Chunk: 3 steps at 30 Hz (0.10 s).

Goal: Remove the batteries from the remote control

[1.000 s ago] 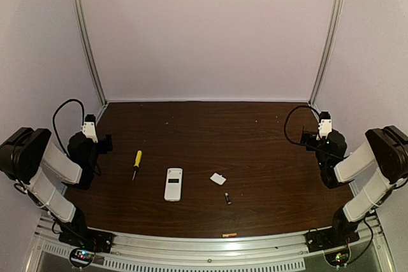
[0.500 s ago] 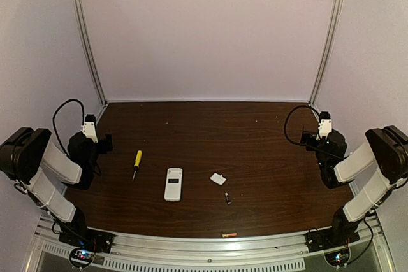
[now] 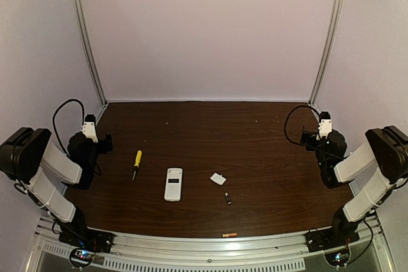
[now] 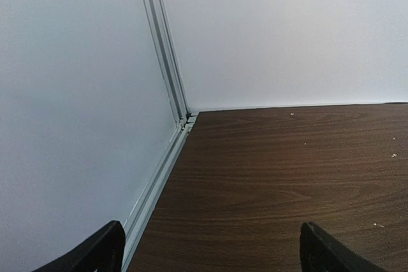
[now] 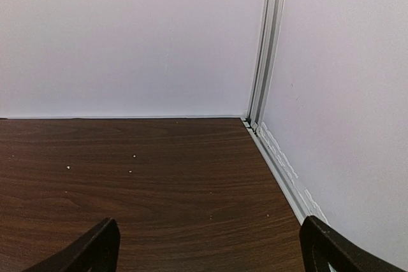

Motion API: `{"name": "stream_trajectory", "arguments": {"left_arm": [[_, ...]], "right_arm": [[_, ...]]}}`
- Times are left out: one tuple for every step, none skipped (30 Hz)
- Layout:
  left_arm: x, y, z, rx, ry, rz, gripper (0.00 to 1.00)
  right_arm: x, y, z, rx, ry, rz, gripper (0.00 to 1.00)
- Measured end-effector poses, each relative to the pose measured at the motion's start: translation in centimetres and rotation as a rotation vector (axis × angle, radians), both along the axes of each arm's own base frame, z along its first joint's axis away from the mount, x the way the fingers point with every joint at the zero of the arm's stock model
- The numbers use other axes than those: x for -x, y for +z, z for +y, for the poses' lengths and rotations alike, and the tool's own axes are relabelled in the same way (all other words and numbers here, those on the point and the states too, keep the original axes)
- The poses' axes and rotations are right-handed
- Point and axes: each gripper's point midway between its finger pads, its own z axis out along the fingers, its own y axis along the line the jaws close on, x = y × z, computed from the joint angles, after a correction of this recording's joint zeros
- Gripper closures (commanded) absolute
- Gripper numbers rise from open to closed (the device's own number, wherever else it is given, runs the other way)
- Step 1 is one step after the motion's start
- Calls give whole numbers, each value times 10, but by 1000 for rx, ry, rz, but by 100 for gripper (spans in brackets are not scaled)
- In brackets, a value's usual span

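Observation:
The white remote control (image 3: 173, 184) lies face down on the brown table, near the front middle. A dark battery (image 3: 227, 198) lies loose to its right. An orange-toned battery (image 3: 229, 235) lies at the table's front edge by the rail. My left gripper (image 3: 104, 143) is pulled back at the left edge, open and empty; in the left wrist view (image 4: 210, 253) it faces the back left corner. My right gripper (image 3: 310, 137) is pulled back at the right edge, open and empty; in the right wrist view (image 5: 210, 253) it faces the back right corner.
A yellow-handled screwdriver (image 3: 136, 164) lies left of the remote. A small white flat cover piece (image 3: 218, 179) lies right of the remote, just above the dark battery. Pale walls and metal corner posts (image 3: 84, 36) enclose the table.

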Motion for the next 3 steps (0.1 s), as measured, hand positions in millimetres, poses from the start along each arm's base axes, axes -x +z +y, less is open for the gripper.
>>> {"name": "stream_trajectory", "arguments": {"left_arm": [[0, 0, 0, 0, 0, 0, 3], [0, 0, 0, 0, 0, 0, 3], [0, 0, 0, 0, 0, 0, 3]], "right_arm": [[0, 0, 0, 0, 0, 0, 0], [0, 0, 0, 0, 0, 0, 0], [0, 0, 0, 0, 0, 0, 0]]}}
